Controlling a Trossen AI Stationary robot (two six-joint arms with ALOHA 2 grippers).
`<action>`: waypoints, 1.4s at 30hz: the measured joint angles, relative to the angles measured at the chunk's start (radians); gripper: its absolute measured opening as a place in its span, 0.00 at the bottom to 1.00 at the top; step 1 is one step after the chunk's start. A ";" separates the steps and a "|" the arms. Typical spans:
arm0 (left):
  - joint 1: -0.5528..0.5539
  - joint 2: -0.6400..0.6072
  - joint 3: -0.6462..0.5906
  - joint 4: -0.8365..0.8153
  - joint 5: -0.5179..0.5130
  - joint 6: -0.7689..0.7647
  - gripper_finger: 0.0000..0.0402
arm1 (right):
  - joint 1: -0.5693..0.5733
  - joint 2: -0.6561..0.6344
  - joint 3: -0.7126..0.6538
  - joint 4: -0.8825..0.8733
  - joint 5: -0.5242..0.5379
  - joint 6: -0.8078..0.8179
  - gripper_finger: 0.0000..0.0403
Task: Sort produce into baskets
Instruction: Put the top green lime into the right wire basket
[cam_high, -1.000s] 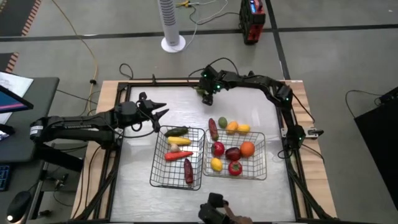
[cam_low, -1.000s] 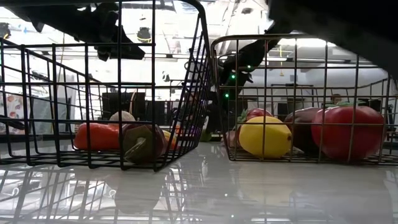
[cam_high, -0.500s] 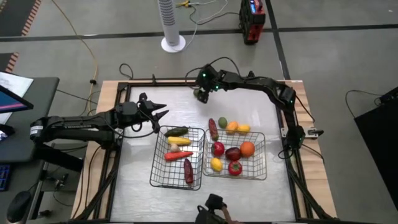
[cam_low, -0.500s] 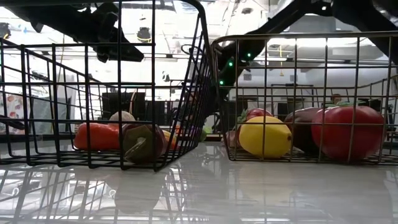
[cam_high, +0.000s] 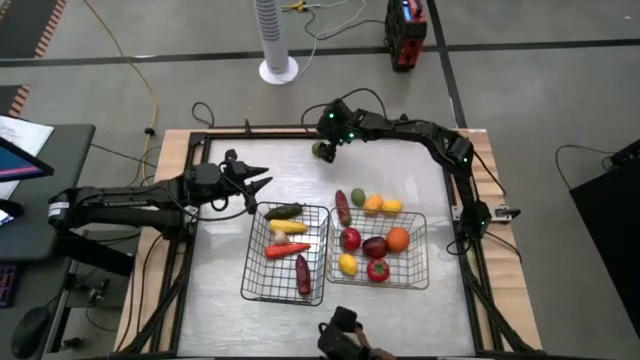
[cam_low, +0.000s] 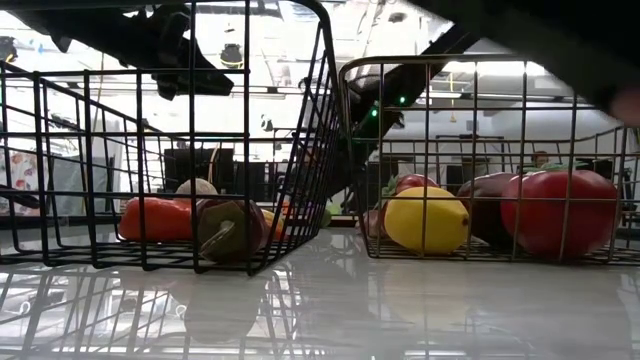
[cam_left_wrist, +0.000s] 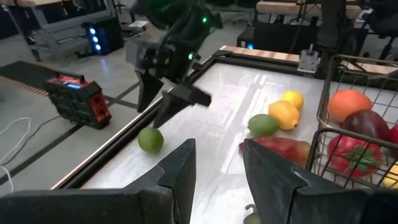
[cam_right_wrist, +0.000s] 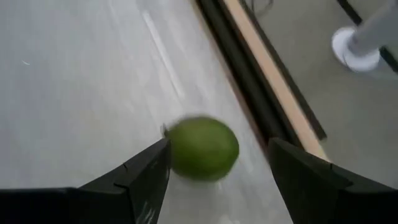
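Your right gripper hung at the far edge of the table, its fingers spread wide on either side of a round green lime that lay on the tabletop just inside the black rail; from the right wrist view I could not tell whether either finger touched it. Your left gripper waited near the left basket, beyond its far left corner, its fingers parted and holding nothing. The left basket held the long pieces: a dark green one, a yellow one, a red one and a maroon one. The right basket held round ones: a red one, a dark purple one, an orange, a lemon and a tomato. On the table beyond that basket lay a long red pepper, a green fruit and two yellow-orange fruits.
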 joint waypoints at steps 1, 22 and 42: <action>0.000 0.000 0.000 0.001 -0.005 0.000 0.30 | 0.000 0.004 -0.002 -0.003 0.005 0.009 0.73; 0.028 0.000 0.000 -0.005 0.004 0.023 0.30 | 0.002 0.130 0.201 -0.271 -0.032 -0.036 0.72; 0.040 0.045 0.014 -0.009 0.034 -0.068 0.30 | 0.101 -0.123 0.190 -0.397 -0.150 -0.101 0.68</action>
